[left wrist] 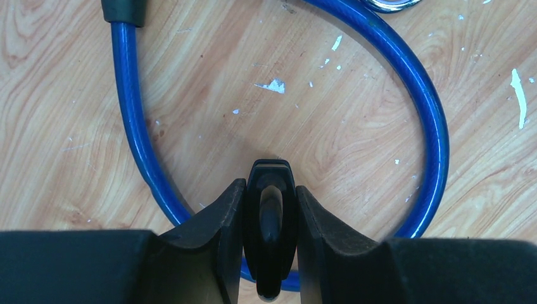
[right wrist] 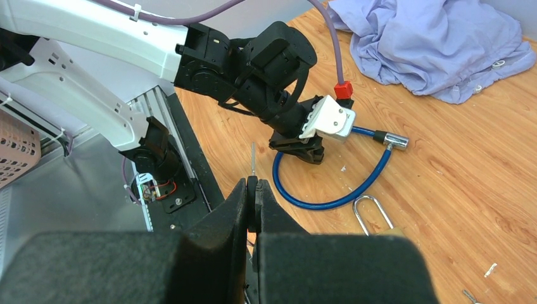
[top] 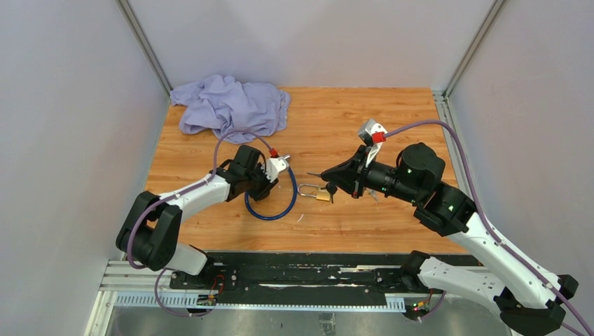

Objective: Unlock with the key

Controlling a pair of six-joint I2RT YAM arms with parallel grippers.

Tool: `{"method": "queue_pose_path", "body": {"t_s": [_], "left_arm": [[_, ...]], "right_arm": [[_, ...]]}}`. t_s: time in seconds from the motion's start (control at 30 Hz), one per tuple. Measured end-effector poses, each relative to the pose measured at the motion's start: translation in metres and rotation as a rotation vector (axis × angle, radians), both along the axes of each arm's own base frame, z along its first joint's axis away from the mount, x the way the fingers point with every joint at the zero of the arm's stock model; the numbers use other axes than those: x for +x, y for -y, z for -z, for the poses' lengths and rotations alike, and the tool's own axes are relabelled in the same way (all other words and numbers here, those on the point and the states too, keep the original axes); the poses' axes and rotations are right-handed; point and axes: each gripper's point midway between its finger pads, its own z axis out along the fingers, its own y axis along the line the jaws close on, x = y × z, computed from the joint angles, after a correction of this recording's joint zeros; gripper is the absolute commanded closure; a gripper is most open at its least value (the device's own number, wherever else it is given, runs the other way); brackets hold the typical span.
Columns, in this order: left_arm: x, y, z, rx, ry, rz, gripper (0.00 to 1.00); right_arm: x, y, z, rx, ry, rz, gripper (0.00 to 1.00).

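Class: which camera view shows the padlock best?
The top external view: the padlock shows whole, silver shackle and brass body both visible. The right wrist view shows only its shackle; the body is mostly hidden behind the right arm's jaws. The left wrist view shows at most a silver sliver at its top edge.

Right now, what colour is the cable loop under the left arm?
Blue. The cable loop shows best in the left wrist view.
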Motion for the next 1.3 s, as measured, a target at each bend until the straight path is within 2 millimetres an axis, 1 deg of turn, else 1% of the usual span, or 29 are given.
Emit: {"method": "queue_pose_path", "body": {"t_s": [0.03,0.13,0.17,0.3,0.47,0.6,0.67,0.7,0.73,0.77,0.8,0.83,0.87,1.0,1.07,1.2,1.3], "left_arm": [[0.000,0.000,0.000,0.000,0.000,0.000,0.75],[0.001,0.001,-0.001,-0.003,0.005,0.000,0.55],[0.001,0.001,0.000,-0.004,0.005,-0.001,0.52],[0.001,0.003,-0.002,-0.020,0.006,0.001,0.50],[0.004,0.003,-0.006,-0.033,0.021,-0.003,0.52],[0.006,0.000,-0.008,-0.039,0.023,-0.012,0.49],[0.005,0.000,-0.012,-0.047,0.024,-0.011,0.35],[0.005,0.001,-0.015,-0.052,0.023,-0.009,0.32],[0.005,0.003,-0.021,-0.066,0.023,-0.005,0.31],[0.005,0.006,-0.029,-0.083,0.022,-0.001,0.26],[0.006,0.010,-0.041,-0.110,0.027,0.006,0.14],[0.008,0.014,-0.054,-0.136,0.039,0.018,0.10],[0.008,0.019,-0.068,-0.162,0.055,0.038,0.08],[-0.001,0.034,-0.128,-0.268,0.102,0.130,0.08],[-0.010,0.039,-0.155,-0.319,0.111,0.189,0.09],[-0.035,0.045,-0.204,-0.421,0.096,0.329,0.15],[-0.061,0.053,-0.235,-0.510,0.058,0.456,0.17]], "right_arm": [[0.000,0.000,0.000,0.000,0.000,0.000,0.99],[0.000,0.000,0.001,-0.002,-0.002,0.000,0.99],[0.001,-0.001,0.001,-0.003,-0.003,0.000,0.99],[0.002,-0.002,0.003,-0.007,-0.006,0.000,0.99],[0.002,-0.003,0.002,-0.008,-0.007,0.000,1.00],[0.002,-0.003,-0.001,-0.004,-0.003,0.000,0.99],[0.002,-0.003,-0.003,-0.001,0.000,-0.001,1.00],[0.003,-0.003,-0.003,-0.002,0.000,-0.001,1.00],[0.003,-0.004,-0.003,-0.002,0.001,-0.001,0.99],[0.004,-0.004,-0.003,-0.004,0.000,-0.001,0.99],[0.004,-0.005,-0.003,-0.006,-0.001,-0.002,0.99],[0.005,-0.005,-0.002,-0.009,-0.003,-0.002,0.99],[0.006,-0.006,-0.003,-0.011,-0.003,-0.002,0.99],[0.007,-0.009,-0.001,-0.020,-0.007,-0.010,0.99],[0.007,-0.011,-0.002,-0.021,-0.009,-0.019,0.99],[0.004,-0.016,-0.002,-0.022,-0.015,-0.050,1.00],[0.002,-0.023,-0.001,-0.020,-0.023,-0.087,1.00]]}}
